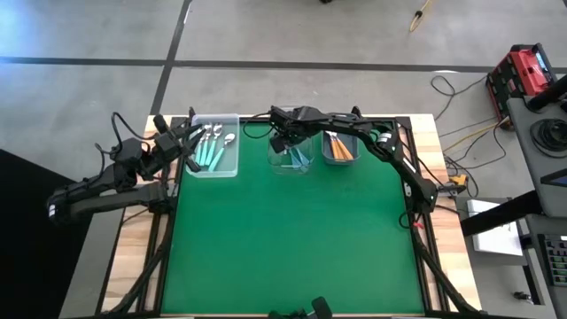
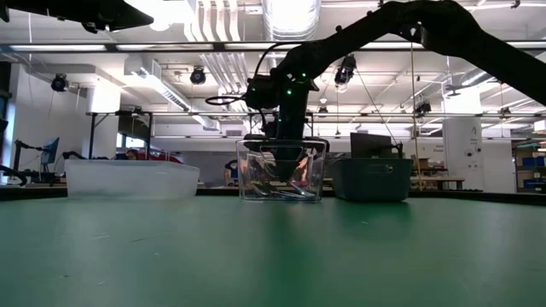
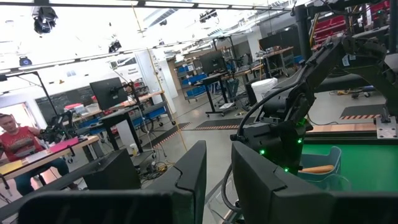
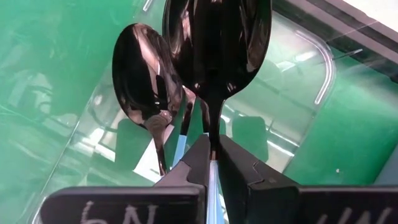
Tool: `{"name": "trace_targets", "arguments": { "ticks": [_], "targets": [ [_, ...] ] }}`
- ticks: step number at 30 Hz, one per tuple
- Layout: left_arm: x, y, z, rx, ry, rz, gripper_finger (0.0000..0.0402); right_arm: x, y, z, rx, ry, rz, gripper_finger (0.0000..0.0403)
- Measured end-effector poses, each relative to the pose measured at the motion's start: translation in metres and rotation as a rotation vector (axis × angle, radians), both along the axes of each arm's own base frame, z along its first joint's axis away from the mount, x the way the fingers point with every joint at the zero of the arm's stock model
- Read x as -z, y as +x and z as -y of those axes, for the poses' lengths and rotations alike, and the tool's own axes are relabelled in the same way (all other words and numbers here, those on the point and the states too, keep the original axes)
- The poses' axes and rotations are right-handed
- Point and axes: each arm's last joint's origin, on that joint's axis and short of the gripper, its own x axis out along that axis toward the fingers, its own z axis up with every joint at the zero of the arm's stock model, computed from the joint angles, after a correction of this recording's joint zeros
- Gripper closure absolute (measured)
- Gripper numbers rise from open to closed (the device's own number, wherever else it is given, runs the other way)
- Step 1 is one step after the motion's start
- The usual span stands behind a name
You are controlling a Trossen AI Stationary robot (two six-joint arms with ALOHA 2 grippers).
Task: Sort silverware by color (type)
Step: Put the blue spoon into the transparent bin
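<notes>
My right gripper (image 1: 289, 142) (image 4: 213, 152) reaches down into the clear middle bin (image 1: 291, 161) (image 2: 281, 170) at the table's far edge, shut on a dark-bowled spoon (image 4: 217, 43) with a blue-teal handle. A second dark-bowled, blue-handled spoon (image 4: 142, 81) lies in that bin. Mint-teal spoons (image 1: 211, 149) lie in the left clear bin (image 1: 232, 168). Orange spoons (image 1: 337, 144) lie in the grey bin (image 1: 354, 158). My left gripper (image 1: 182, 137) (image 3: 217, 180) waits beside the left bin, its fingers slightly apart and holding nothing. My right gripper pinches the spoon between its two fingers by the thin neck (image 4: 213, 140) just behind the bowl, where the blue-teal handle begins. The fingers come from above, pointing down into the bin, and lie along the spoon. The bowl sticks out beyond the fingertips; whether it touches the bin floor I cannot tell.
The three bins stand in a row along the far edge of the green mat (image 1: 292, 239), whose near part holds nothing. In the low view the left bin (image 2: 132, 179) and the grey bin (image 2: 371, 179) flank the middle one. A person (image 3: 15, 143) sits far behind the table.
</notes>
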Motion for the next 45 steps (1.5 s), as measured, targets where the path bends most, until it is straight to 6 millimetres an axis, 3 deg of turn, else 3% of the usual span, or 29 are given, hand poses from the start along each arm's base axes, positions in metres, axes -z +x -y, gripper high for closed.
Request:
{"name": "trace_targets", "arguments": {
  "ticks": [45],
  "targets": [
    [0.0,0.0,0.0,0.0,0.0,0.0,0.0343,-0.0003,0.0014,0.0008,-0.01,-0.014,0.01,0.039]
  ]
}}
